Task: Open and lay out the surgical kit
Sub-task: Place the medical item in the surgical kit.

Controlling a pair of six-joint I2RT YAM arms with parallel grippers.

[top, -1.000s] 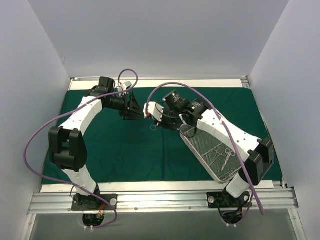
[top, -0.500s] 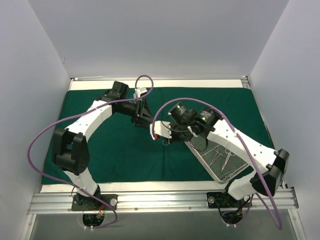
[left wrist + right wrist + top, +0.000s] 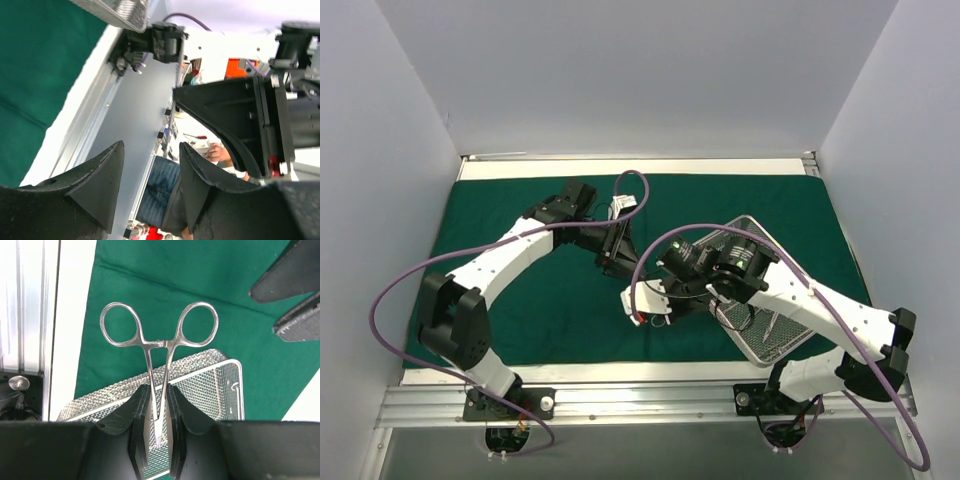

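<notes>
**Clamp gripped in my right tool, over open cloth**

The dark green drape (image 3: pixel 540 320) lies spread flat over the tabletop (image 3: pixel 650 372), which gives me a clean field to lay things on; the wire-mesh tray (image 3: pixel 782 342) sits angled on the drape's right side, near my right arm, so picking from it is a short reach; my left tool (image 3: pixel 151 150) hangs just beside the right one, fingers apart with nothing between them, probably ready to steady or take over; my right tool (image 3: pixel 157 392) is clamped on the shanks of a scissor-handled instrument (image 3: pixel 159 343), rings free and pointing outward, so I judge it can go down flat on bare cloth left of the tray; a second instrument (image 3: pixel 771 326) seems to lie in the tray.
</notes>
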